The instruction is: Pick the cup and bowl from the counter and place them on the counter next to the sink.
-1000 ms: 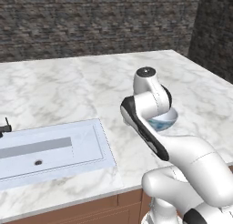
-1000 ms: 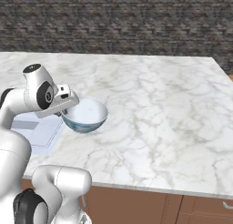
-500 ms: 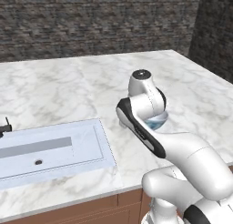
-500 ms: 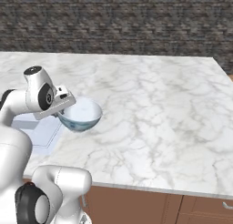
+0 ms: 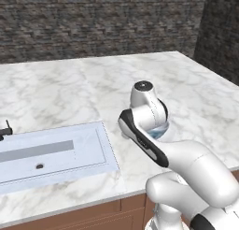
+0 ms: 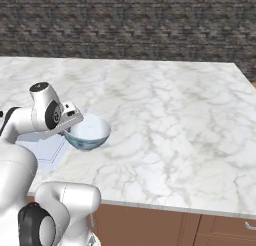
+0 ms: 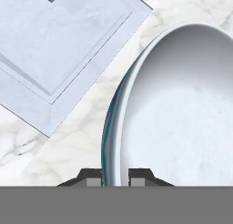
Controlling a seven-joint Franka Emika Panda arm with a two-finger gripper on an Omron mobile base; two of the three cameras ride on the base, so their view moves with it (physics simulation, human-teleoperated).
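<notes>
My gripper (image 7: 116,175) is shut on the left rim of the pale blue-white bowl (image 7: 182,104), with one fingertip on each side of the rim. The bowl (image 6: 87,132) hangs upright, low over the white marble counter (image 6: 165,115), just right of the sink (image 5: 46,152). Whether it touches the counter I cannot tell. In the right base view the gripper (image 6: 69,130) sits at the bowl's near-left edge. My arm hides most of the bowl (image 5: 158,131) in the left base view. The cup is out of view.
The sink (image 7: 59,41) is a shallow pale basin with a dark drain hole (image 5: 39,166), and a dark faucet part (image 5: 5,128) stands at its far-left edge. Brown cabinets (image 6: 150,225) run under the counter. A dark stone wall (image 5: 93,23) stands behind.
The arm has carried the bowl a little to the left and lower, closer to the sink's right edge. The grip on the rim is unchanged.
</notes>
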